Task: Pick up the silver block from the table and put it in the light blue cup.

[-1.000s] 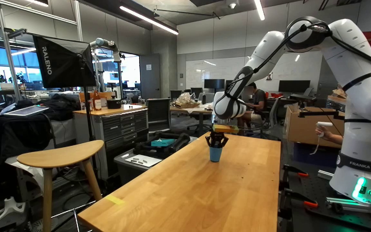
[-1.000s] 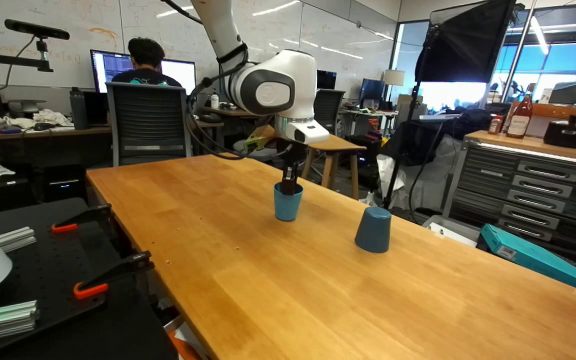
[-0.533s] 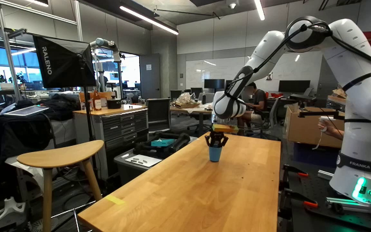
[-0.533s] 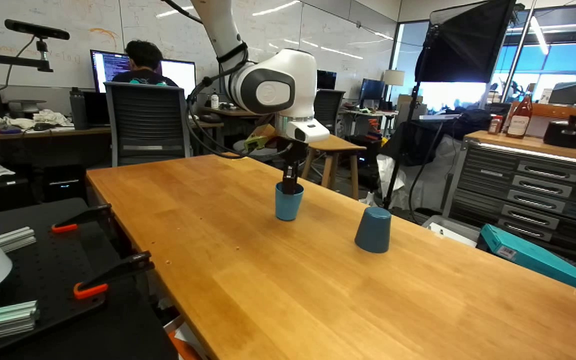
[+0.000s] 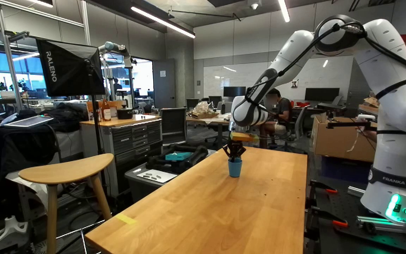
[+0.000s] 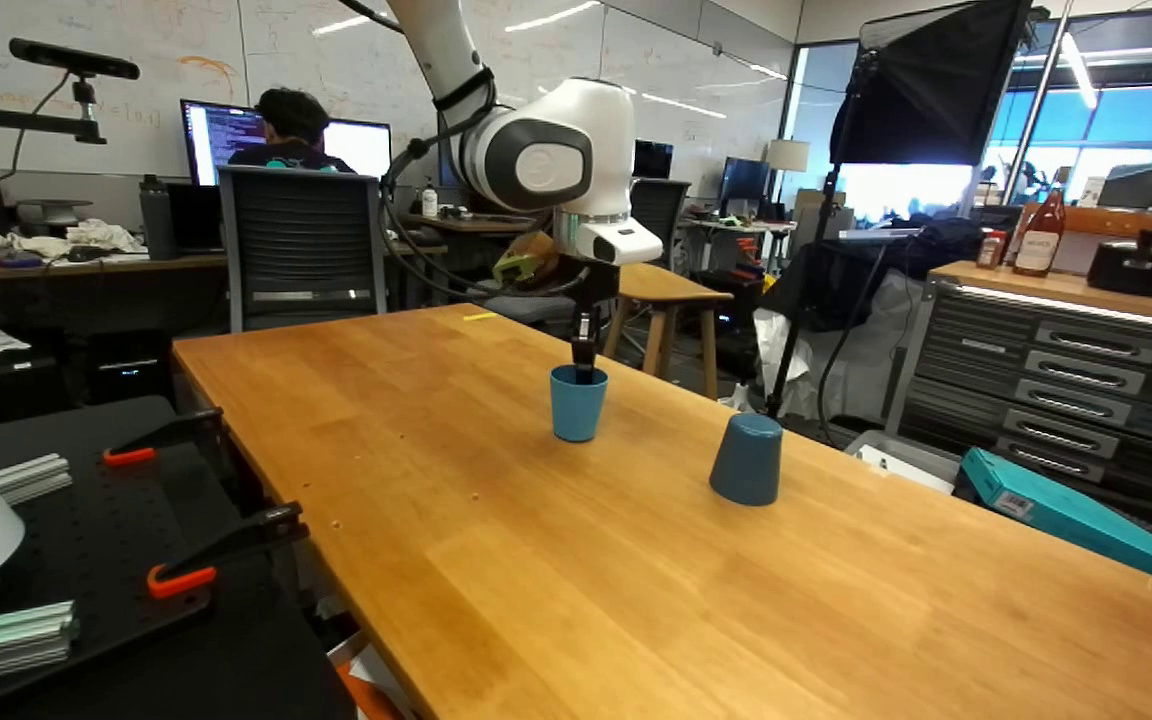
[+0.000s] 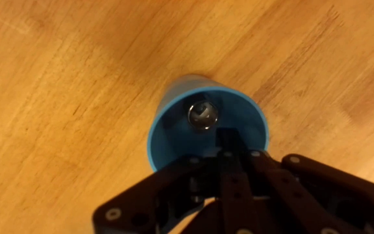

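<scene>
The light blue cup stands upright on the table in both exterior views (image 5: 235, 168) (image 6: 576, 410). In the wrist view the cup (image 7: 245, 115) is seen from above. The silver block (image 7: 203, 115) lies inside it, showing a shiny, round-looking end, apart from the fingers. In the exterior views the cup wall hides the block. My gripper (image 7: 227, 131) points down over the cup, with its dark fingertips together and nothing seen between them. The fingertips are at or just inside the cup's mouth in both exterior views (image 5: 235, 158) (image 6: 584, 373).
A darker blue cup (image 6: 748, 460) stands upside down on the wooden table (image 6: 496, 560), not far from the light blue cup. Black clamps with orange tips (image 6: 181, 580) grip the edge of the black plate beside the table. A grey bin (image 5: 137, 180) stands beside the table's long edge.
My gripper has risen a little, so its fingers reach less deep into the light blue cup. The cup shifts only very slightly and stays upright.
</scene>
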You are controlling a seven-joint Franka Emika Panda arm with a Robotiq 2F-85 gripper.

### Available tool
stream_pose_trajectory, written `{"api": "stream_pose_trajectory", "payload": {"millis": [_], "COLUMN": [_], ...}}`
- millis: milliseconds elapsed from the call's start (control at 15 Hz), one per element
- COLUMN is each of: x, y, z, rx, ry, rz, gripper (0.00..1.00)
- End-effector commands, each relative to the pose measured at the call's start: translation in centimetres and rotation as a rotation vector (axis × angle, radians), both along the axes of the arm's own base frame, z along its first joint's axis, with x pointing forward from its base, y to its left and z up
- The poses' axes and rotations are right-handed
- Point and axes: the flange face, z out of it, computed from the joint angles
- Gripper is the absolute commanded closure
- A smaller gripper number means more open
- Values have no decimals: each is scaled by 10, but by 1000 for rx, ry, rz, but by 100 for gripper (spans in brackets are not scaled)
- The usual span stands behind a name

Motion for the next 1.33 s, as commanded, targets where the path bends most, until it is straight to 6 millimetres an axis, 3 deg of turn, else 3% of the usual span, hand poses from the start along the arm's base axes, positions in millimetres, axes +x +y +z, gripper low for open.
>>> {"api": "stream_pose_trajectory", "payload": {"millis": [0,200,267,333,667,733,800,933,1267], "x": [4,10,11,12,15,15,15,13,14], "y": [4,1,0,-1,-7,-1,-2,-2,-1], "z": [40,83,98,115,188,163,172,167,157], "rx": [20,42,46,55,61,65,65,67,68], "ry": [-21,-32,-34,-35,-11,-20,-26,-17,-3], "rz": [14,22,32,51,148,113,115,115,115], "gripper": [96,95,70,69,33,24,43,27,24]}}
